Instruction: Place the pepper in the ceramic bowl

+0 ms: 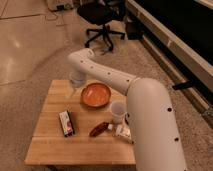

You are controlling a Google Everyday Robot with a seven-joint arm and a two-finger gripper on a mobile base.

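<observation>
The pepper [99, 129] is a small dark-red slender piece lying on the wooden table [50, 140], in front of the cup. The ceramic bowl [95, 94] is round, orange-brown and glossy, and sits at the table's far middle. My gripper [73, 90] hangs over the far left part of the table, just left of the bowl and well away from the pepper. My white arm [145, 110] curves from the lower right across the bowl's far side.
A small translucent white cup [117, 111] stands right of the bowl. A flat black-and-red packet [66, 123] lies at the left front. A small white-and-red item [122, 132] lies by my arm. A black office chair [102, 20] stands behind on the floor.
</observation>
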